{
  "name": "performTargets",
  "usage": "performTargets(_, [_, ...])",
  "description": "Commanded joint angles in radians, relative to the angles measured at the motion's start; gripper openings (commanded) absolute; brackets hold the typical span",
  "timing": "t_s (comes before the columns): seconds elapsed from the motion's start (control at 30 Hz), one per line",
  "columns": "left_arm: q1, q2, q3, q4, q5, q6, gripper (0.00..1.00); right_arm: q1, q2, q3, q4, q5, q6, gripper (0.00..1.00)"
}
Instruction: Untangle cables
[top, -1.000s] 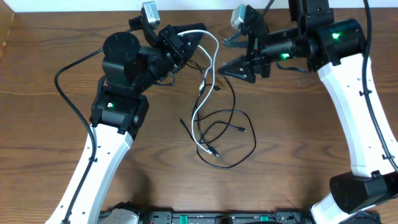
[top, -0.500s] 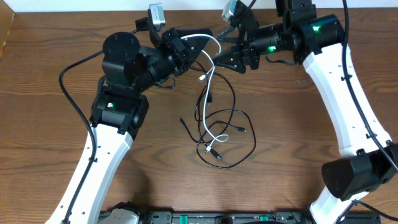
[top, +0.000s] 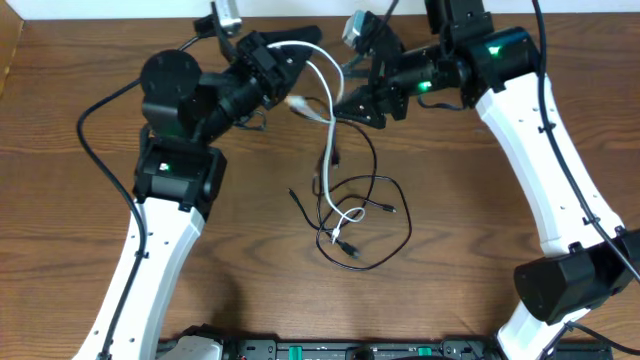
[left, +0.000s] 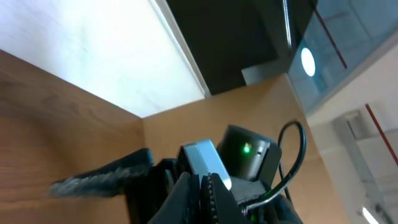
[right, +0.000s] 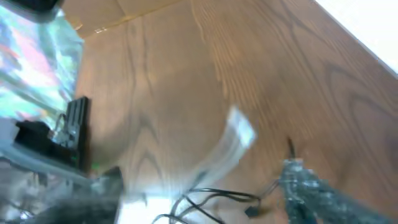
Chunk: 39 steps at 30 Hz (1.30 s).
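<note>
Cables: 2 | white cable (top: 327, 140) | black cable (top: 409, 228) | left pincer (top: 298, 68) clamped on white cable | right pincer (top: 343, 90) apart

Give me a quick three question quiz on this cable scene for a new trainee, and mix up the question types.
1. True or false: the white cable and the black cable both lie wholly flat on the table.
2. Which cable runs up to the left gripper? A) black B) white C) neither
3. In one word, how do the jaws of the right gripper stand?
Key: 1 false, the white one is lifted at its upper end. 2 B. 3 open.
</note>
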<state>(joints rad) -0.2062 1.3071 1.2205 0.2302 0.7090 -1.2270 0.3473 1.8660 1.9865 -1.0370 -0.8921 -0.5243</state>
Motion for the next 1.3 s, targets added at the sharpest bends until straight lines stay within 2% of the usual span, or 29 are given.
performTargets(0.0, [0.014, -0.007, 0.008, -0.001, 0.011, -0.005, 0.08, -0.041, 0.004, 0.008, -0.024, -0.014, -0.06, 0.86])
performTargets(0.33, [0.008, -0.007, 0.008, 0.0, 0.002, -0.028, 0.07, -0.053, 0.005, 0.008, -0.045, -0.308, -0.275, 0.87])
performTargets(0.57, [0.008, -0.007, 0.008, -0.001, 0.01, -0.039, 0.07, 0.011, 0.006, 0.008, -0.008, -0.334, -0.274, 0.85])
performTargets(0.8, [0.008, -0.007, 0.008, -0.005, 0.014, -0.039, 0.08, -0.009, 0.006, 0.008, -0.001, -0.308, -0.24, 0.83])
performTargets(1.0, [0.001, -0.007, 0.008, -0.005, 0.021, -0.039, 0.07, -0.015, 0.009, 0.008, 0.046, -0.4, -0.24, 0.84])
performTargets(1.27, [-0.01, -0.007, 0.008, -0.005, 0.009, -0.036, 0.08, 0.021, 0.031, 0.008, 0.098, -0.443, -0.176, 0.76])
